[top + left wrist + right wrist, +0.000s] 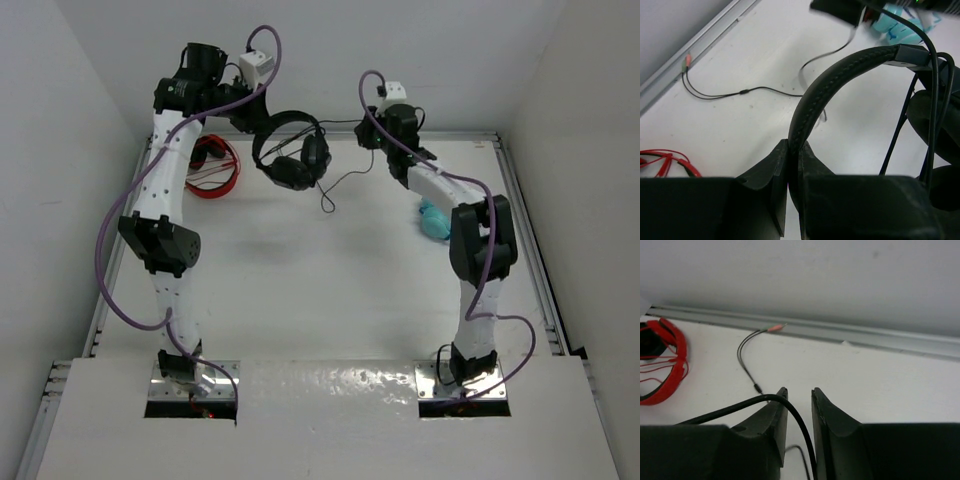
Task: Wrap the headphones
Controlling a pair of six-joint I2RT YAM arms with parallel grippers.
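Observation:
The black headphones [292, 152] hang above the back of the table by their headband [840, 70], with my left gripper [794, 147] shut on that band. Both earcups [935, 120] dangle to the right in the left wrist view. The thin dark cable [340, 185] trails from them down to the table and over to my right gripper [362, 132]. That gripper [799, 392] stands slightly open. The cable [790, 412] curves over its left finger and passes loosely down through the gap, unpinched. Its plugs [775, 328] lie by the back rail.
Red headphones [212, 165] lie at the back left by the left arm. Teal headphones [435, 220] sit beside the right arm's elbow. A metal rail [865, 337] and a white wall close the back edge, just beyond the right gripper.

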